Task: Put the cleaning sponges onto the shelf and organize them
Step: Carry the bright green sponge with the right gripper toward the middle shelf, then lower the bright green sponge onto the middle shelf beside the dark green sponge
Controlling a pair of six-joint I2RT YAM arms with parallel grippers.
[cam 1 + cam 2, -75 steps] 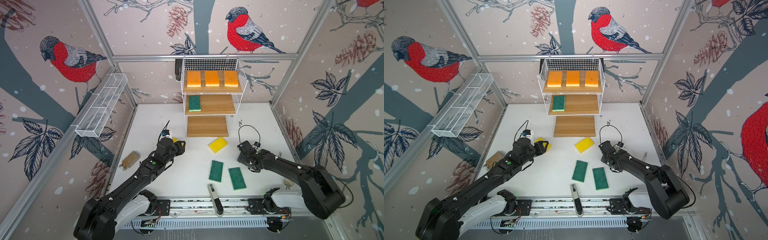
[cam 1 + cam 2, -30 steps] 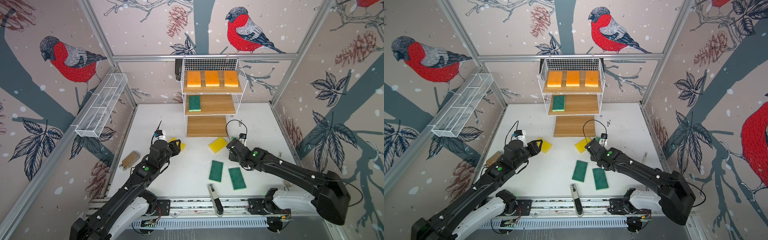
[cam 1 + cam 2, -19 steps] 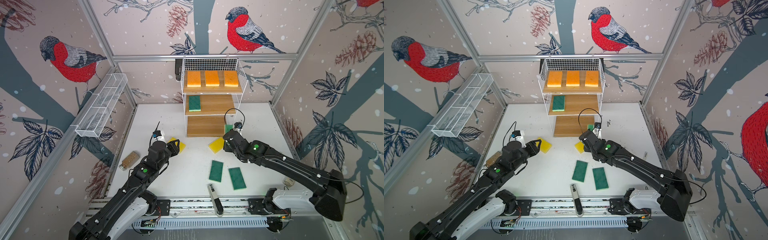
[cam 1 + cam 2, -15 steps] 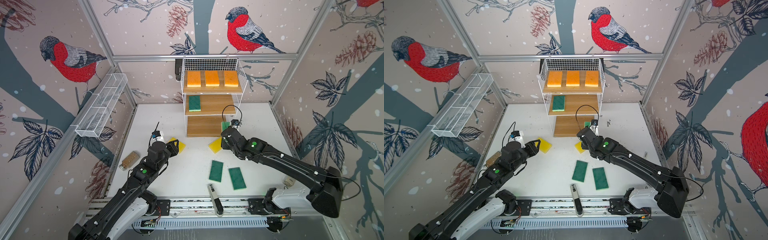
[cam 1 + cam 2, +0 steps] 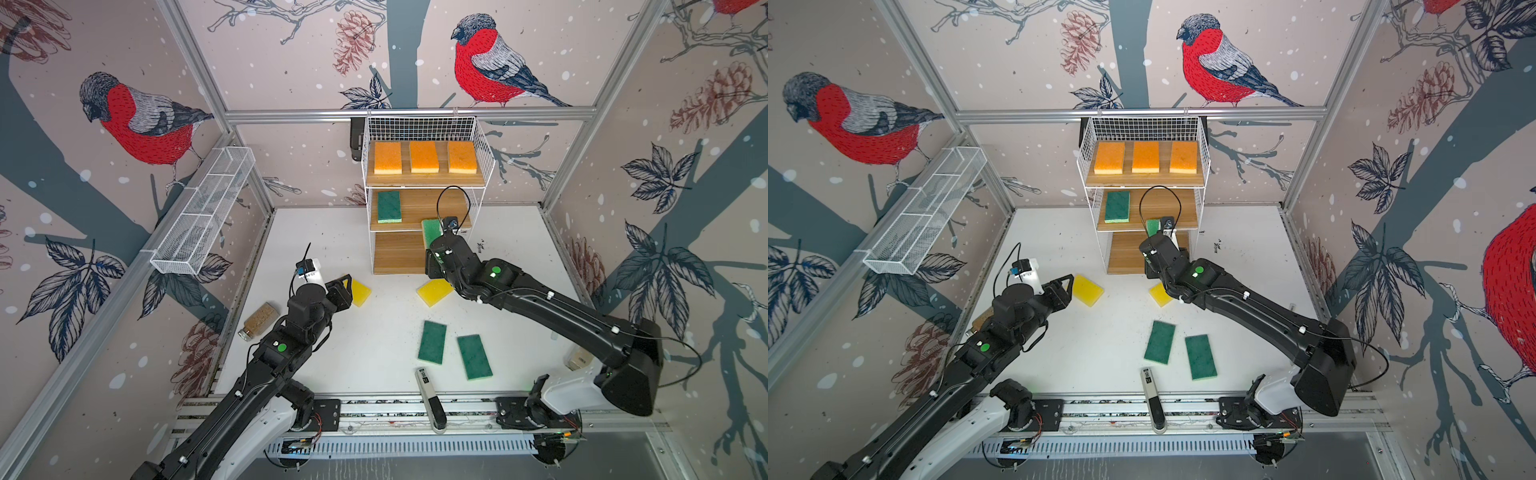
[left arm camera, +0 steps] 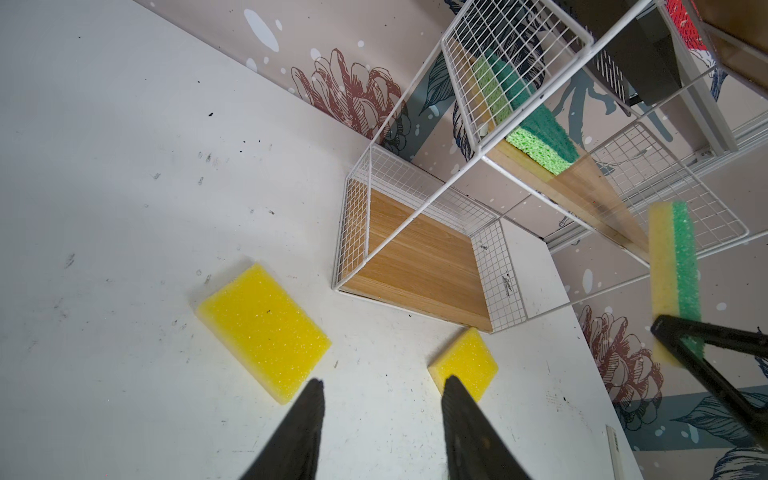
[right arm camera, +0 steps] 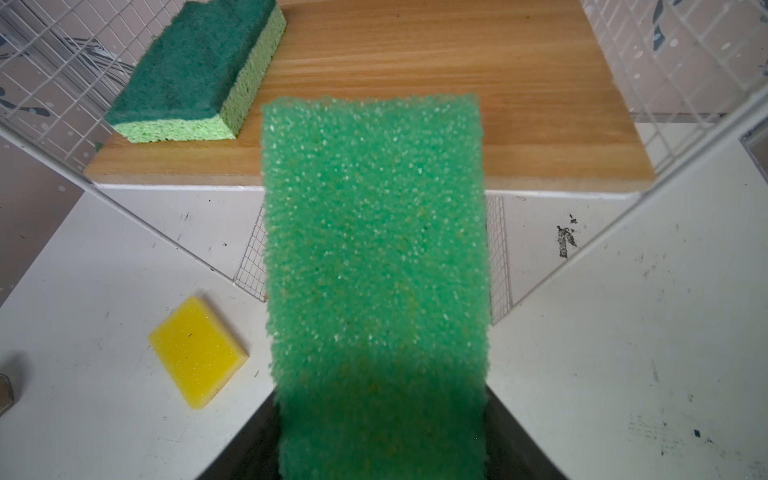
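my right hand (image 5: 434, 243) is clamped on a green sponge (image 7: 374, 249) at the front edge of the shelf (image 5: 415, 208) middle board, mid-frame in a top view. I'd slide it in flat beside the other green one (image 5: 389, 206), then let go. left hand (image 6: 382, 380) half-open, empty, by a yellow sponge (image 6: 264, 332)

A white mesh trough (image 5: 203, 212) hangs along the side wall. On the white table (image 5: 386, 353) lie a small jar (image 5: 258, 321), perhaps of grains, and a white-and-black handheld device (image 5: 430, 395).
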